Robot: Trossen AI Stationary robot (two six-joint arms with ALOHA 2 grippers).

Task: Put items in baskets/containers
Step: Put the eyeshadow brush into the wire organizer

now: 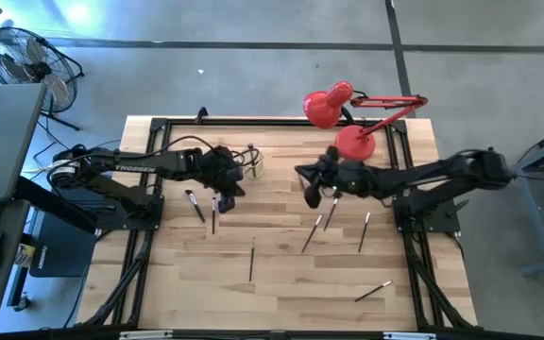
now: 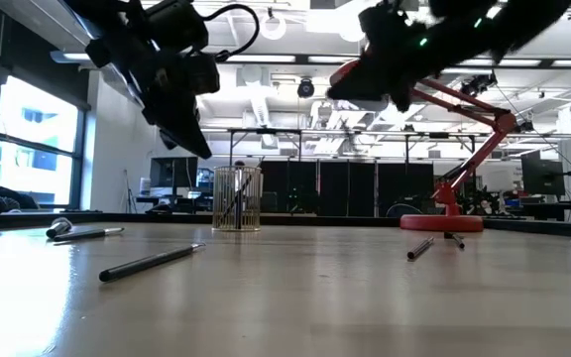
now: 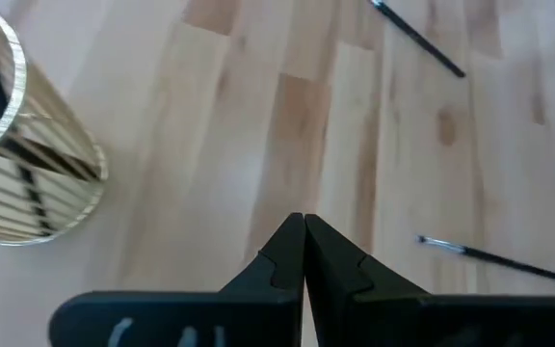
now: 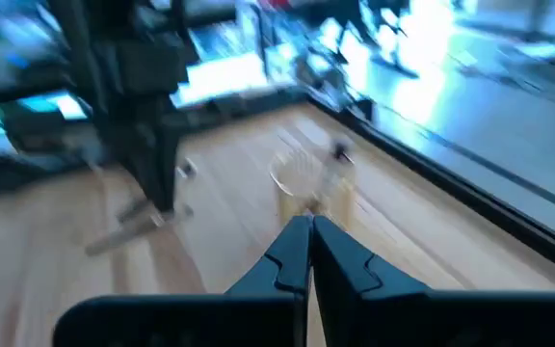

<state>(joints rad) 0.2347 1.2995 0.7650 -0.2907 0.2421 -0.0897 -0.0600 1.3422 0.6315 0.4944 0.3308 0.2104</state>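
Note:
A small clear cup (image 1: 253, 162) stands upright on the wooden table at the far middle, with a few dark sticks leaning inside it (image 2: 237, 198). My left gripper (image 1: 232, 187) hangs shut just left of the cup and above the table, holding nothing (image 3: 303, 220). My right gripper (image 1: 302, 175) is raised to the right of the cup and points toward it. Its fingers are shut and nothing shows between them (image 4: 308, 224). Several thin dark sticks lie flat on the table, among them one (image 1: 195, 205) below my left gripper and one (image 1: 312, 231) below my right.
A red desk lamp stands at the far right, with its round base (image 1: 355, 142) on the table and its head (image 1: 327, 106) over the far edge. More sticks lie at the middle (image 1: 251, 260) and near right (image 1: 373, 291). A black frame runs along the table's edges.

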